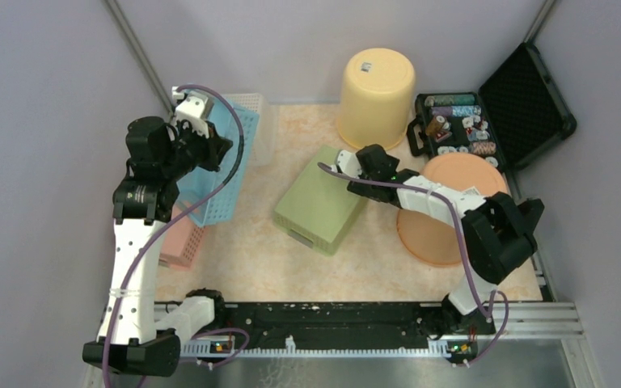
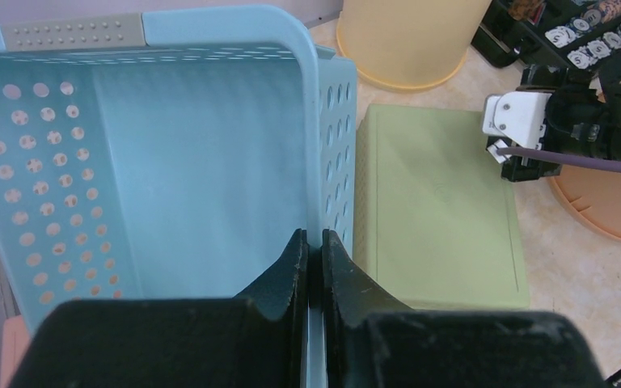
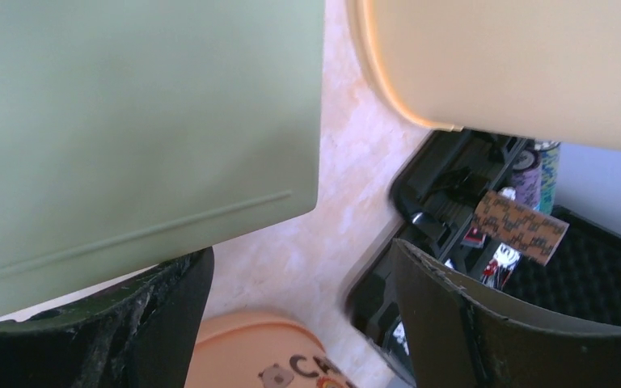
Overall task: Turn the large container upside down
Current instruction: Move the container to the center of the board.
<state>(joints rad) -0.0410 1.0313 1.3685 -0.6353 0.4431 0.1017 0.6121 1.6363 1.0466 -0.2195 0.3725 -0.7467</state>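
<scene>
Marbled tabletop (image 1: 251, 267) lies open nearside; left gripper (image 2: 314, 242) pinches the blue basket (image 2: 170, 162) by its wall, right gripper (image 3: 295, 267) gapes, seemingly empty, beside the cropped green container (image 3: 129, 105).

Plain pale lilac-grey walls (image 1: 40, 81) around a beige marbled tabletop (image 1: 251, 267); aluminium rail (image 1: 550, 319) along the near edge; soft, even light.

The blue basket (image 2: 170, 162) is showing smooth, slightly glossy plastic with punched holes. The green box (image 2: 437, 210) is looking matt, also plastic. The black case (image 1: 530, 93) is carrying a dimpled lining, perhaps foam.
</scene>
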